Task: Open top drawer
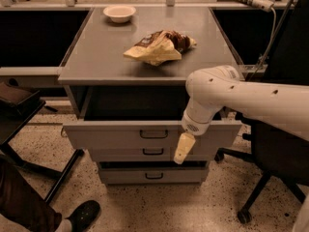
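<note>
The top drawer [111,135] is the widest grey front of the cabinet, with a small black bar handle [153,134]. It stands pulled out toward me, with a dark gap behind its front, under the cabinet top [96,57]. Two narrower drawer fronts, the middle [120,154] and the bottom [125,176], sit below it, the bottom one slightly open. My white arm [231,93] reaches in from the right. My gripper [181,150], cream coloured, hangs in front of the top and middle drawer fronts, just right of the handle and not on it.
A crumpled snack bag [157,46] and a white bowl [119,12] lie on the cabinet top. A black office chair [270,178] stands at the right. A person's shoe [82,214] and a dark stand [19,100] are at the left.
</note>
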You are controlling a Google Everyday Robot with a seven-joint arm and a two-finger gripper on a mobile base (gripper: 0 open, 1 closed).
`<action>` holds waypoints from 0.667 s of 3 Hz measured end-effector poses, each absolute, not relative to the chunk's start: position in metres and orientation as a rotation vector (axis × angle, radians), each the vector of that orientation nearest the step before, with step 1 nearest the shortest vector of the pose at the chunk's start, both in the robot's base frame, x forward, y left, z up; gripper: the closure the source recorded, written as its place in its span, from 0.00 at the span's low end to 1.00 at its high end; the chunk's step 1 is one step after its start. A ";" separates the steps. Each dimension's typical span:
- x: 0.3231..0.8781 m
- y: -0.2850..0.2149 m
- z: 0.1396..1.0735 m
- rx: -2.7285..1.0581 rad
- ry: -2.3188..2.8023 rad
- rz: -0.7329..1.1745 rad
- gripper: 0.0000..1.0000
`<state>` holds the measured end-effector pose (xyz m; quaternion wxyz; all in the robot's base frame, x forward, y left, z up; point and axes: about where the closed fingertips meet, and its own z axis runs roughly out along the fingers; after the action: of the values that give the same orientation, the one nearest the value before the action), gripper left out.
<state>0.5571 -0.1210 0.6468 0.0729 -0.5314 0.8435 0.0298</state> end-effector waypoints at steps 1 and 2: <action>0.535 -0.131 0.650 -1.646 2.616 0.054 0.00; 0.528 -0.133 0.651 -1.659 2.639 0.054 0.00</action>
<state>0.5277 -0.1334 0.6510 0.0118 -0.5321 0.8464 0.0173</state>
